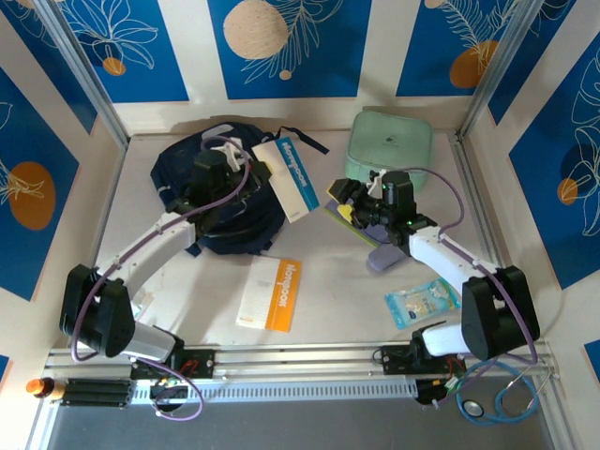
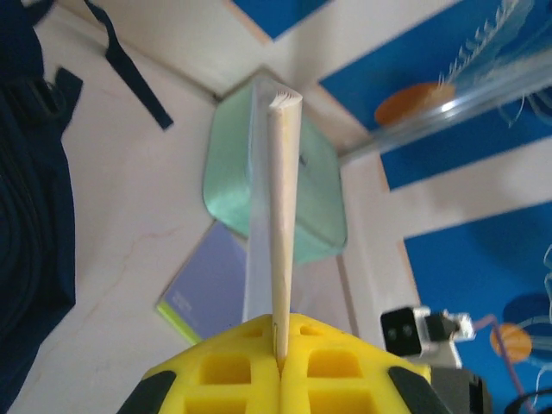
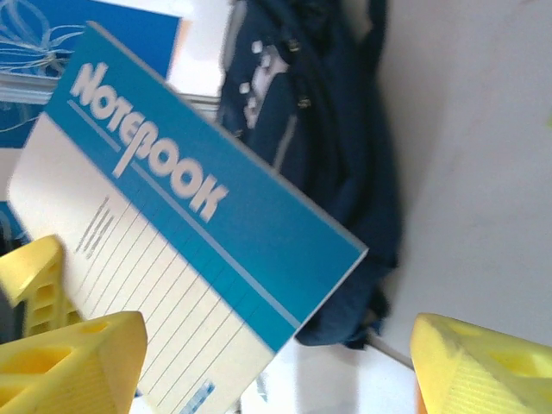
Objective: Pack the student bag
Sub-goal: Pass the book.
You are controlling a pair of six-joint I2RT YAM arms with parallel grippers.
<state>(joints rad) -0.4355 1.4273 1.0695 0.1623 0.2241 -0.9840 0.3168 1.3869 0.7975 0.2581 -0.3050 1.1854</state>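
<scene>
White table [image 1: 347, 281] — blue notebook [image 1: 293, 178] partly hides student bag [image 1: 234, 234].

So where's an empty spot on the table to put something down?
Bare table lies between the orange notebook and the packet, near the front. The back is crowded: the bag, the blue notebook over it, and the green case.

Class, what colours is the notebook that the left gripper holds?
Blue and white; the notebook shows best in the right wrist view.
</scene>
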